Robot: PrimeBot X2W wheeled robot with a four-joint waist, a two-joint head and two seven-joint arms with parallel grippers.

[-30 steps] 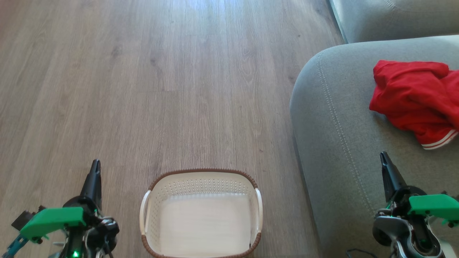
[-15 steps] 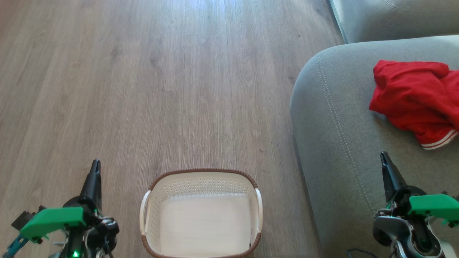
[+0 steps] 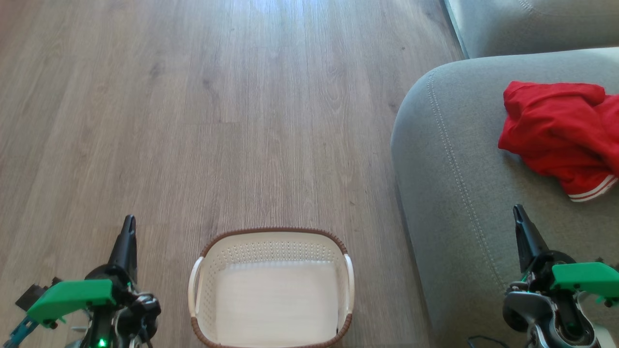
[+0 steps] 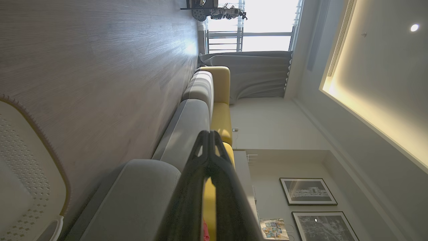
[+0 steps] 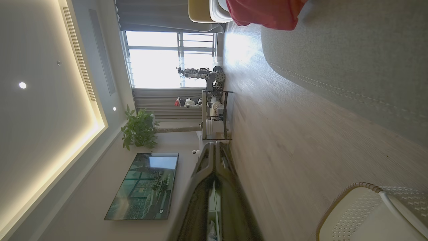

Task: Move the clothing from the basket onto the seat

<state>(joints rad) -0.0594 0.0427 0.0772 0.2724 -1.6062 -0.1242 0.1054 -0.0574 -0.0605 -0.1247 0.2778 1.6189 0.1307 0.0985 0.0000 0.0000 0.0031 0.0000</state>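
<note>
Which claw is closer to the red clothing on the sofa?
Right. The right claw hovers over the sofa cushion near the red clothing; the left claw is over the floor, left of the basket.

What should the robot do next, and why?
Probably nothing more than rest its arms, since the job looks done. The red clothing already lies on the grey seat and the basket looks empty. The left gripper and right gripper are shut, holding nothing.

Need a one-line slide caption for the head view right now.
Red clothing on the seat, basket empty on the floor, left gripper and right gripper shut, holding nothing.
</note>
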